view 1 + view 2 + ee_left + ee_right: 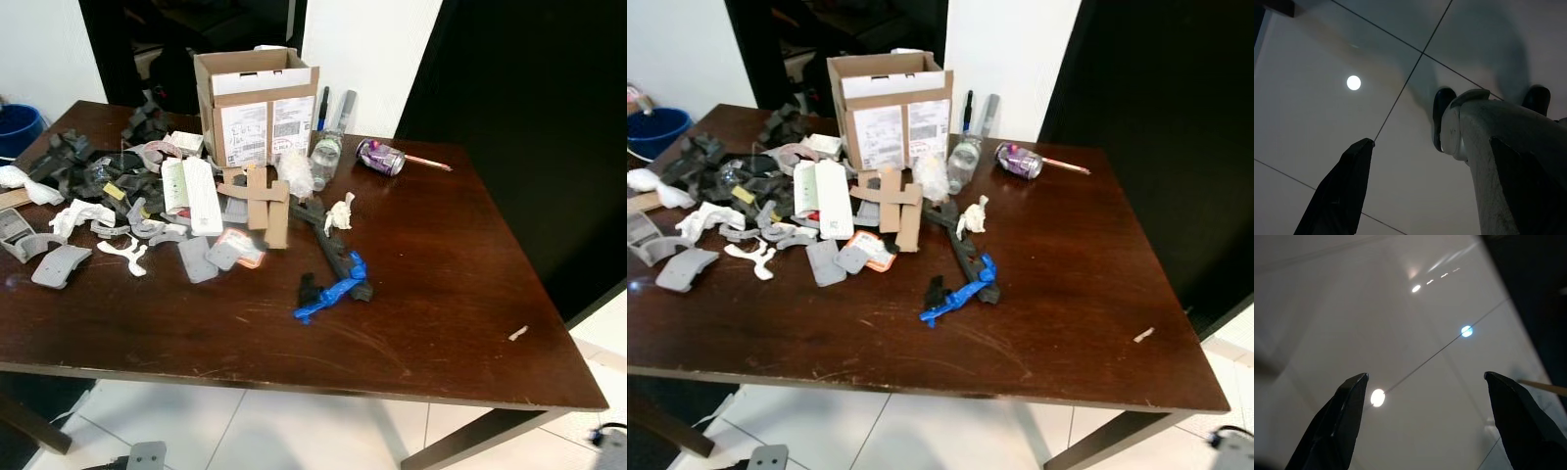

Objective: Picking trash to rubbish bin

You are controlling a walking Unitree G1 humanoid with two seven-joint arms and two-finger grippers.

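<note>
The trash lies scattered over the dark brown wooden tabletop (441, 294), well above and ahead of both end effectors, which hang down by the pale tiled floor (1352, 308). Nearest the tabletop's front is a crumpled blue plastic strip (331, 290) lying against a long black foam piece (333, 250), with a small white crumpled paper scrap (340, 211) just beyond it. Further back stand brown cardboard cut-outs (260, 199), a white folded carton (193, 194), an orange-edged packet (240, 248), and a spread of grey moulded pulp and plastic pieces (59, 262) toward the robot's left, with black foam chunks (73, 162) behind them. A clear plastic bottle (326, 155) and a crushed purple drink can (380, 157) lie near an open brown cardboard box (257, 106) with white labels at the far edge. A small pale sliver (517, 333) lies alone toward the robot's right. A blue bucket (18, 129) sits on the floor beyond the tabletop's far left corner.

The left end effector (1437, 186) has its two black fingers spread wide apart with nothing gripped; between them shows a silver leg of the robot with dark feet (1444, 115) on the tiles. The right end effector (1425, 423) is likewise wide open and empty, pointing at the glossy floor with light reflections.
</note>
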